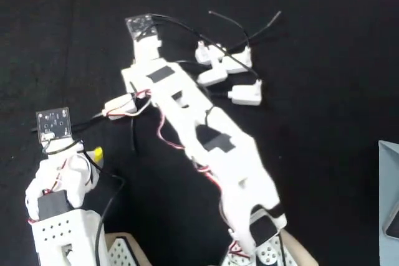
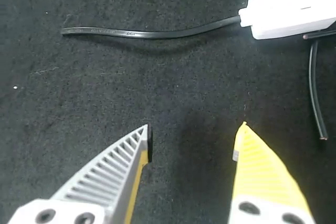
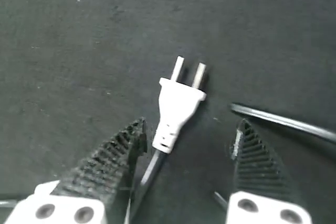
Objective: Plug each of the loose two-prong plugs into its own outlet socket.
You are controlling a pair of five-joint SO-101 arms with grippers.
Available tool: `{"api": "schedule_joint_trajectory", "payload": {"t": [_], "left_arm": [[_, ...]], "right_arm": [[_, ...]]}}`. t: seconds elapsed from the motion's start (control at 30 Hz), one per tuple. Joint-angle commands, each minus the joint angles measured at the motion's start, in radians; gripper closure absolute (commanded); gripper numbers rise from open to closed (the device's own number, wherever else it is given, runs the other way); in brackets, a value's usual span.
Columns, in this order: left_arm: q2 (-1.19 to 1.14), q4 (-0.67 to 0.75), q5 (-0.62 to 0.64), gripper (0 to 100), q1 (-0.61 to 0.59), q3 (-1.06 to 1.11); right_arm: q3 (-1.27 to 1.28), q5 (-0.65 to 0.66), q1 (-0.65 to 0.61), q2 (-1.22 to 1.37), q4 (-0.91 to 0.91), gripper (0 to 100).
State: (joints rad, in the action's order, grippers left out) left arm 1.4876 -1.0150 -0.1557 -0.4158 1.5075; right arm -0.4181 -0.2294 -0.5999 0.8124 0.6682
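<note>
The left pincer (image 2: 194, 128) hangs with jaws apart over the bare black desk (image 2: 105, 87); past it lies a white outlet socket (image 2: 291, 6), its slots empty; the right pincer (image 3: 190, 129) — jaws likewise spread — straddles a loose two-prong plug (image 3: 178, 103) lying ungripped on the desk; as I judge it, this plug at least is not yet seated.

We see a white plug (image 3: 178, 104) on the black table (image 3: 79, 35). The left gripper (image 2: 195, 127) is grey and yellow, with ribs.

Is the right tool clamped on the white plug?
No, the right tool is open and the white plug lies loose on the table.
</note>
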Motion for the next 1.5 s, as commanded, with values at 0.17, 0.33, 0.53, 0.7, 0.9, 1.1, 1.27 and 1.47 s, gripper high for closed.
{"api": "schedule_joint_trajectory", "payload": {"t": [0.17,0.33,0.53,0.7,0.9,1.1,1.27,1.47], "left_arm": [[0.011,0.003,0.009,74,0.001,-0.027],[0.011,0.003,0.009,74,0.001,-0.027],[0.011,0.003,0.009,74,0.001,-0.024],[0.011,0.003,0.009,74,0.001,-0.024],[0.011,0.003,0.008,74,0.001,-0.024],[0.011,0.003,0.008,74,0.001,-0.024],[0.011,0.003,0.008,74,0.001,-0.022],[0.011,0.003,0.008,74,0.001,-0.022]], "right_arm": [[-0.282,-0.008,-0.02,0.151,0.074,75.2],[-0.424,-0.006,-0.02,0.205,0.19,91.9],[-0.516,-0.002,-0.021,0.252,0.252,98.6],[-0.615,0.0,-0.02,0.236,0.338,98.6],[-0.826,-0.003,-0.023,0.2,0.531,98.6],[-1.182,0.002,-0.012,0.203,0.729,98.6],[-1.244,0.003,-0.012,0.104,0.838,98.6],[-1.254,0.002,-0.009,-0.022,0.979,98.6]]}}
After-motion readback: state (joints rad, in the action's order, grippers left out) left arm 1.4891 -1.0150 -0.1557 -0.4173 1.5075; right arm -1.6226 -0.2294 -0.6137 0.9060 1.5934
